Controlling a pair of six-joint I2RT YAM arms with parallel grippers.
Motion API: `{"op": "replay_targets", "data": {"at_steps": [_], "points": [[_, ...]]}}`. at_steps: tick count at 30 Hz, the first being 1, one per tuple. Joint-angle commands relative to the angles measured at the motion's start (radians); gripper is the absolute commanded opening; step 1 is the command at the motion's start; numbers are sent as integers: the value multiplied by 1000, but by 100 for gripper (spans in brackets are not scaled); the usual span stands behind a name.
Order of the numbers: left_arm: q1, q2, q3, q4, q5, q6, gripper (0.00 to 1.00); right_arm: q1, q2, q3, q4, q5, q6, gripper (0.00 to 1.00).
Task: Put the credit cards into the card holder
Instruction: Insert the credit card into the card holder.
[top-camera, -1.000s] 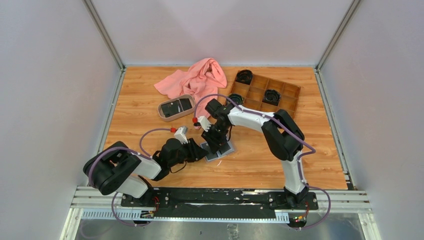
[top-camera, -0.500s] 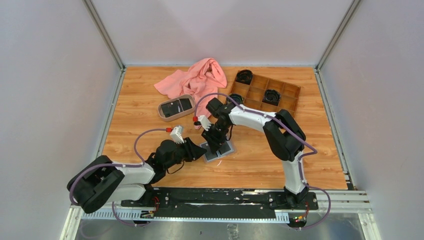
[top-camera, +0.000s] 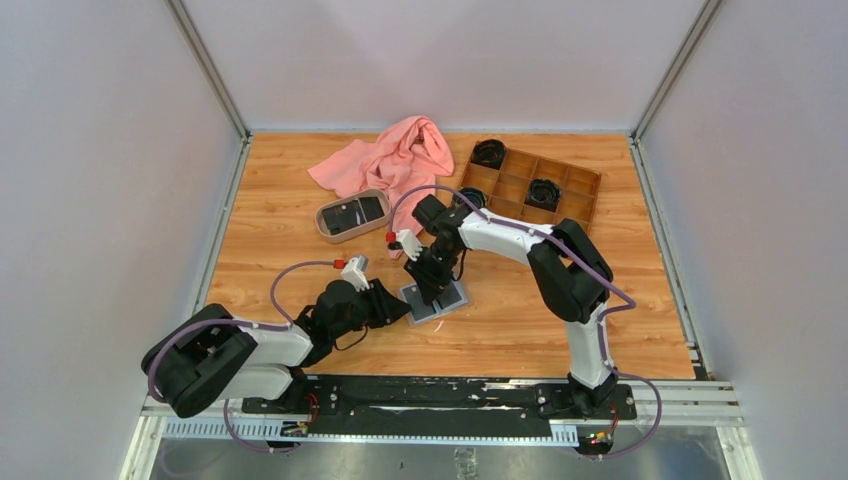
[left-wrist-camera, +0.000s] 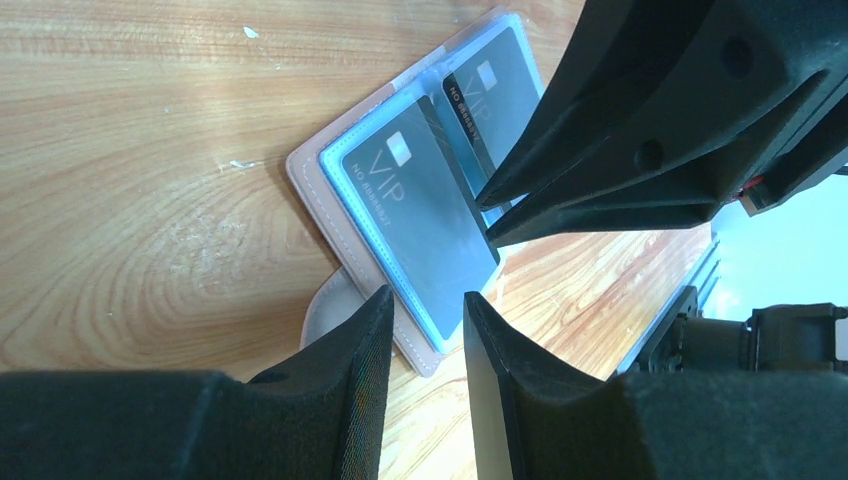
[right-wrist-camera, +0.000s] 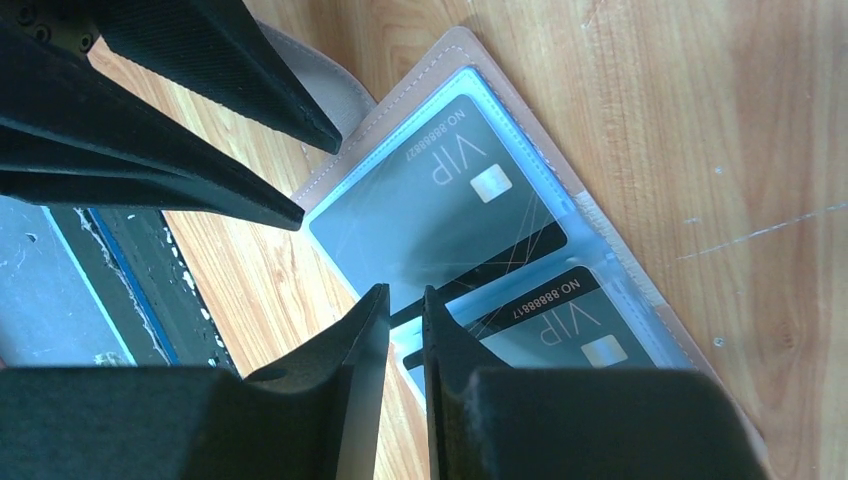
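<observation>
Two credit cards (left-wrist-camera: 420, 200) sit in open card holder (right-wrist-camera: 450, 50) right under right gripper (right-wrist-camera: 405, 295), jaws at a slit, pinch untellable; left gripper (left-wrist-camera: 428, 298) half-spread at holder's edge; further dark cards (top-camera: 352, 213) wait in tray (top-camera: 322, 222), well beyond both.

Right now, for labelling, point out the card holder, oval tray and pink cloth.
card holder (left-wrist-camera: 352, 235): left wrist view, tan leather edge.
oval tray (top-camera: 321, 224): top view, left rim.
pink cloth (top-camera: 397, 160): top view, middle fold.

Bright, even light from overhead here, only soft, short shadows on the counter (top-camera: 300, 230). In both wrist views my jaws loom dark and blurred up close. A hazy glare washes the card holder's (left-wrist-camera: 335, 200) clear sleeves, and the wood grain stays sharp.
</observation>
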Motion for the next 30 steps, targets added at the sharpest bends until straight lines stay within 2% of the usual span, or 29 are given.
{"op": "replay_targets", "data": {"at_steps": [1,11,30], "points": [[6,13,8,0,-8,0,35,-9,38,-10,-22,37,7,19],[6,17,12,0,-10,-4,36,-22,90,5,-50,29,11,14],[6,10,23,1,-21,-11,29,-31,102,11,-63,10,10,13]]}}
